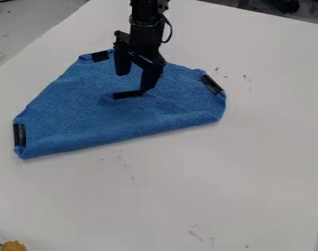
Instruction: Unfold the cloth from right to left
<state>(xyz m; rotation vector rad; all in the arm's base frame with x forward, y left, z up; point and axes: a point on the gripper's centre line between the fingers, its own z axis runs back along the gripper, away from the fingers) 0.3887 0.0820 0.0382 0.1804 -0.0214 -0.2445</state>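
White table [256, 162] runs across most of the frame, scuffed in spots, with a yellow object [14, 246] at the lower left corner. Blue cloth [76, 112] sits upper left to centre, folded; long straight edge slants along its lower side, looks like the fold line. Black strips mark it: top left strip [100, 56], right strip [212, 84], left strip [18, 135], centre strip [127, 94].

Gripper [134, 83] hangs over the middle of the cloth, fingers apart, nothing clamped. One fingertip is right by the centre strip's right end; can't tell if it touches.

Step in hand, my read: grab the flap corner at the centre strip. Get a finger each side of the corner, go low, pinch the top layer only. Both layers caught = whole cloth drags. Lift a little first, check the lower layer lies flat, then carry the corner over the fold in a low arc. Slow release so it doesn't spring back.

Room: table extends well below the fold, so the flap should land on it. Far edge of the table is up behind the arm [147, 29], left edge slants near the cloth's upper left side. I'd keep the swing toward frame bottom, off the yellow object. Task says right to left; can't confirm whose right.
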